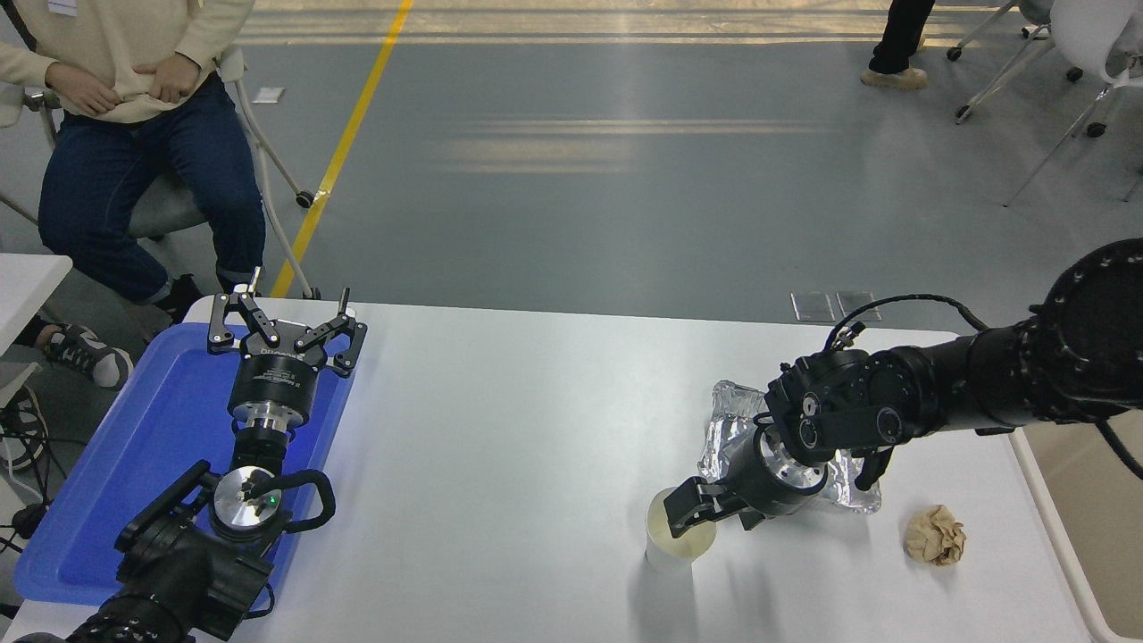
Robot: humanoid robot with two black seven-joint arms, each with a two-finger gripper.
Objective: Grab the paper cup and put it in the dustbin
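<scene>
The paper cup (668,552) stands upright on the white table, front and right of centre. My right gripper (712,515) has come down on the cup's far rim and is open. Its left finger (680,513) hangs over the cup's mouth, while the other finger sits outside the cup on the right, partly hidden by the wrist. The dustbin (1050,529) shows only as a pale rim and beige inside along the table's right edge. Over the blue tray at the left, my left gripper (287,323) rests parked and open.
A crumpled foil tray (725,421) lies just behind the right wrist. A brown paper ball (935,535) sits between the cup and the dustbin. The blue tray (134,446) fills the table's left edge. A person sits at the far left.
</scene>
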